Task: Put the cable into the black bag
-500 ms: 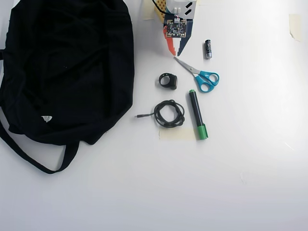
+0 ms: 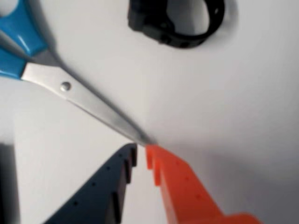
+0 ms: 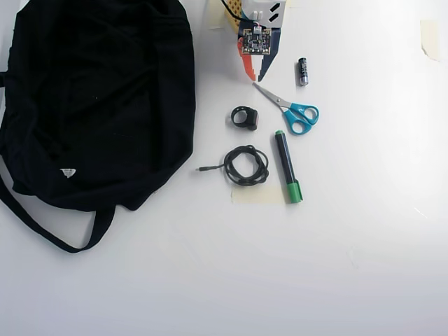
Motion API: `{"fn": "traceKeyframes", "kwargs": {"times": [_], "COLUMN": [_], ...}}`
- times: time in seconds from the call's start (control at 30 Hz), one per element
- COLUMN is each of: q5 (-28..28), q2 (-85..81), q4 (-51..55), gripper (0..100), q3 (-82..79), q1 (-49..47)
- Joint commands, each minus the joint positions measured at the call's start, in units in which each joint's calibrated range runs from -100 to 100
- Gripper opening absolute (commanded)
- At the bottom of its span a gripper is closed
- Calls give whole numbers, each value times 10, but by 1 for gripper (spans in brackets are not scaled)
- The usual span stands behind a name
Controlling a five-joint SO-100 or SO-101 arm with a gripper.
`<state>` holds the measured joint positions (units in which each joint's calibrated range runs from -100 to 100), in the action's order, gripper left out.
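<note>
Nothing has moved: fingers [image 3: 255,74] nearly closed and empty at the scissors' [image 3: 288,108] tip, approach barely begun; next, reach toward 6 o'clock to the cable [image 3: 245,166].

Surface: a plain white table [image 3: 364,245] fills the whole overhead view, smooth and matte; no walls, floor or windows show.
Light: bright and even, with only soft, short shadows; the wrist view shows a faint grey shading on the white surface.
Tape, nearest the claw: a pale yellowish strip [image 3: 216,15] stuck to the table just left of the claw in the overhead view.
Tape, far corner: a second pale strip [image 3: 429,36] well to the right of the claw, near the upper right edge.
Tape, lower: a pale patch [image 3: 256,194] well below the claw, flat on the table.
</note>
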<state>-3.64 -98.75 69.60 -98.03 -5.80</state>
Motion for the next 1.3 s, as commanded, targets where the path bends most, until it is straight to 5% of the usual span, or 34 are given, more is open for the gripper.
{"fn": "traceKeyframes", "kwargs": {"times": [0.0, 1.27], "q5": [3, 0], "q2": [-9, -9], "q4": [15, 7], "gripper": [2, 2], "q3": [-12, -12], "q1": [-2, -3]}}
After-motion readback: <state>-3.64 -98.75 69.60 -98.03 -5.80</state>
